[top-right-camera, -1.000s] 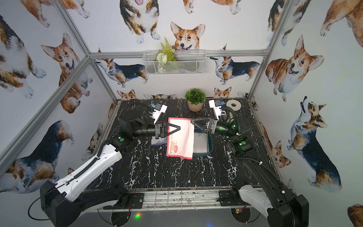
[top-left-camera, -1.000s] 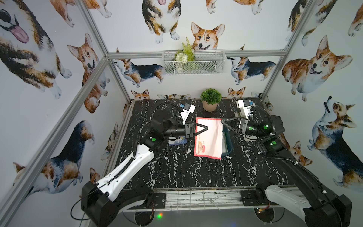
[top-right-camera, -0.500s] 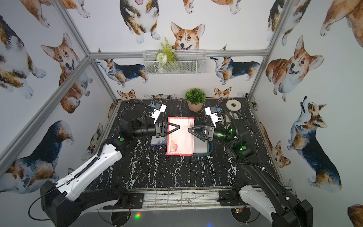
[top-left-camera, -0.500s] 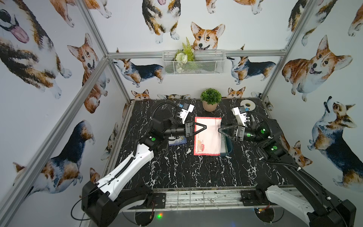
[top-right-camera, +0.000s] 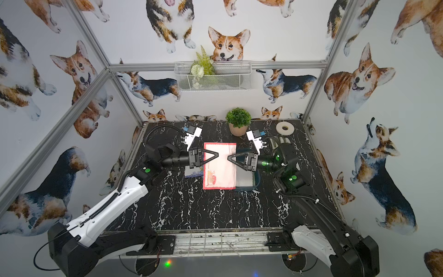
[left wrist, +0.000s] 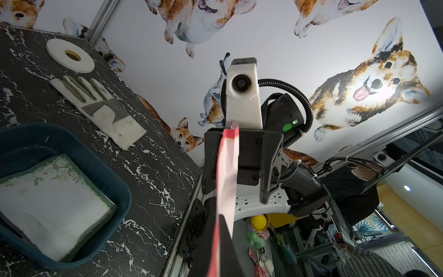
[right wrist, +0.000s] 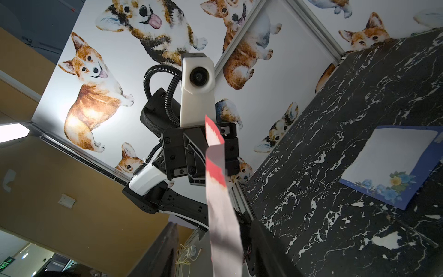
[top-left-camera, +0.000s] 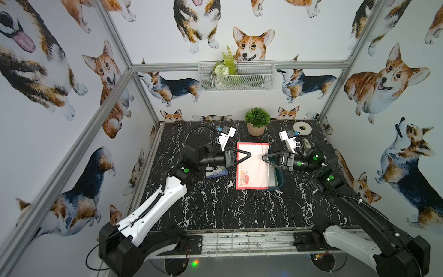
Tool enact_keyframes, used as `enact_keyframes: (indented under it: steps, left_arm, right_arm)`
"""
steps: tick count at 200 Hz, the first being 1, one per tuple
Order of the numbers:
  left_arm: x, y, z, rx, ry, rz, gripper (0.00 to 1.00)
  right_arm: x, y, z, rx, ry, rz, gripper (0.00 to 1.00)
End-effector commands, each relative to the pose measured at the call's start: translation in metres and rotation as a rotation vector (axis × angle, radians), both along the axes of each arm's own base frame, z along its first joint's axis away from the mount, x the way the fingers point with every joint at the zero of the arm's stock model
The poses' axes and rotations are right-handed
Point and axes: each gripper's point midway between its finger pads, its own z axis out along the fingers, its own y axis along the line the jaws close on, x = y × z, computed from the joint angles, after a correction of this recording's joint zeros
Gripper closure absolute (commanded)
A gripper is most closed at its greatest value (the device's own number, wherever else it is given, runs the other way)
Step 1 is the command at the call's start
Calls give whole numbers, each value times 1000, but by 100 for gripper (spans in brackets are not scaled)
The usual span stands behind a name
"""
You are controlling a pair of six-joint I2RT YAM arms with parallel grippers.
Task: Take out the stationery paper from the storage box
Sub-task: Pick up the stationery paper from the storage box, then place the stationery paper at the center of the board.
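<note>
Two-arm transfer of one sheet. The left gripper (top-left-camera: 250, 155) is closed on one long edge of a red-bordered sheet (top-left-camera: 251, 172). In the left wrist view its fingers (left wrist: 211, 242) meet on the paper.

The right gripper (top-left-camera: 263, 157) faces it at the opposite long edge. In the right wrist view its fingers (right wrist: 167, 244) stand partly apart on either side of the sheet, with a gap showing, so no pinch is visible.

The sheet hangs between the two grippers above the table (top-left-camera: 227, 211). In both top views it covers the side of the box (top-left-camera: 279, 182) nearer the left arm.

Inside the box lies a green-bordered sheet (left wrist: 52, 199), flat on a white stack. A blue-bordered sheet (right wrist: 393, 163) lies flat on the table, outside the box, beneath the left arm. A glove (left wrist: 96, 112) and a tape roll (left wrist: 70, 55) lie on the table beyond the box.
</note>
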Motion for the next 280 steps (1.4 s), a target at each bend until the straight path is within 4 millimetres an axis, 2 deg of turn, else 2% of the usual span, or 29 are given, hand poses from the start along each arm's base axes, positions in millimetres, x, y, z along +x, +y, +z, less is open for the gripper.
enact_keyframes:
  steps: [1,16,27,36,71,86,94,100,109,114,131,139,152,166,172,181,185,193,213,221,247,267,280]
  left_arm:
    - [-2,2,4,-9,-30,-2,100]
    - [-1,3,3,-7,-28,3,100]
    - [-1,4,2,-5,-28,4,100]
    - [-1,5,1,-3,-27,6,100]
    - [0,8,-1,8,-28,12,100]
    - [1,10,-2,12,-27,18,100]
    - [1,11,-2,15,-28,20,100]
    - [0,12,-2,15,-30,22,100]
    - [0,13,-1,16,-33,24,100]
    - [0,13,-1,18,-33,25,100]
    - [0,15,-1,23,-36,31,100]
    - [1,16,-2,26,-36,32,100]
    - [1,16,-3,31,-32,35,100]
    - [3,17,-7,41,-26,44,100]
    - [5,18,-8,48,-26,53,100]
    - [9,22,-11,64,-28,83,100]
    - [12,24,-13,76,-29,107,100]
    - [21,33,-19,111,-21,170,100]
    - [46,63,-36,198,20,336,100]
    - [55,78,-44,218,48,389,100]
    - [87,124,-82,229,169,506,100]
    - [107,160,-119,254,257,584,100]
    - [117,176,-140,278,301,612,100]
  right_arm:
    - [-2,1,4,-3,-23,9,62]
    - [-3,0,5,-18,-30,3,73]
    - [-4,-1,7,-28,-37,-4,86]
    - [-4,-3,6,-39,-39,-14,100]
    - [-3,-5,8,-46,-41,-33,100]
    - [-1,-4,8,-50,-38,-39,69]
    - [0,-4,8,-52,-37,-43,65]
    - [0,-4,7,-53,-34,-40,71]
    - [0,-3,8,-52,-36,-34,92]
    - [0,-3,9,-52,-35,-33,100]
    - [2,-2,9,-52,-34,-38,100]
    - [3,-3,8,-53,-34,-45,91]
    - [3,-2,9,-55,-37,-43,100]
    - [5,-3,8,-62,-33,-53,100]
    - [6,-3,6,-67,-28,-62,86]
    - [9,-4,4,-80,-20,-79,53]
    - [10,-4,2,-87,-17,-85,41]
    - [11,-5,-1,-102,-10,-98,28]
    - [14,-8,-8,-147,4,-132,6]
    - [16,-10,-12,-168,9,-145,1]
    - [20,-16,-25,-236,29,-199,0]
    - [30,-26,-46,-348,65,-274,0]
    - [34,-33,-62,-431,86,-312,1]
